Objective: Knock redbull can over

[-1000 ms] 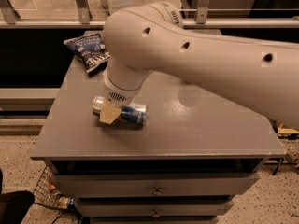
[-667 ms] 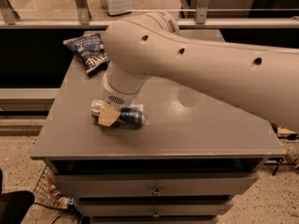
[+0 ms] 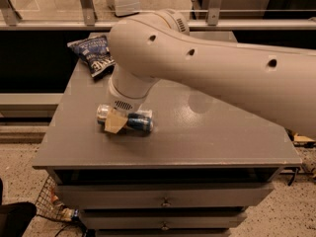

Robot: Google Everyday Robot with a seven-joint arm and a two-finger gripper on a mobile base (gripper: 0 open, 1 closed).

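Observation:
The redbull can (image 3: 133,121) lies on its side on the grey table (image 3: 207,137), left of the middle, with its silver top pointing left. My gripper (image 3: 116,120) hangs from the big cream arm right over the can. One tan fingertip (image 3: 114,122) rests across the can's left part. The rest of the gripper is hidden by the wrist.
A dark blue snack bag (image 3: 94,54) lies at the table's back left corner. Drawers (image 3: 163,199) sit under the tabletop. A wire basket (image 3: 52,201) stands on the floor at the lower left. A rail and glass run behind the table.
The arm has barely moved. The can lies on its side in the same place throughout.

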